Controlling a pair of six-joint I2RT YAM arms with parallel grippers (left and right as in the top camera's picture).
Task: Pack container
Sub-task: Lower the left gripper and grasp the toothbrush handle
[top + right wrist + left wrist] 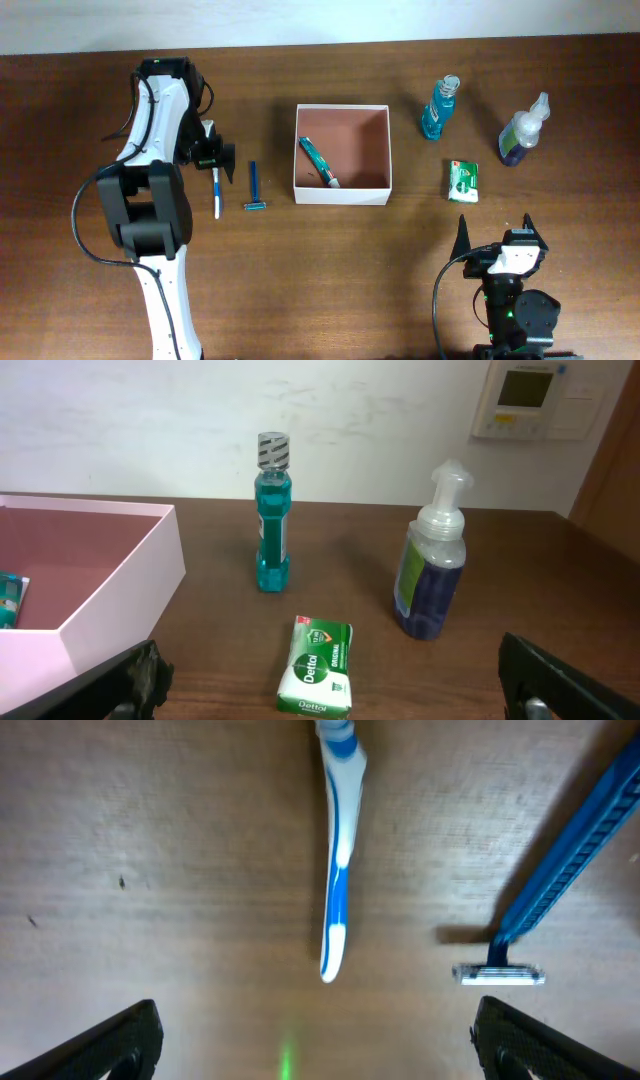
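Container (341, 195) — well right of left gripper (217, 158), forward-left of right gripper (495, 224) — both spread wide, empty.

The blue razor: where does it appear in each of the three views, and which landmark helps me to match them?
Overhead: the blue razor lies left of centre, between the toothbrush and the container.
Left wrist: the razor is at the right edge, head lowest.
Right wrist: not in it.
Shared landmark: the toothbrush, just left of the razor in both views.
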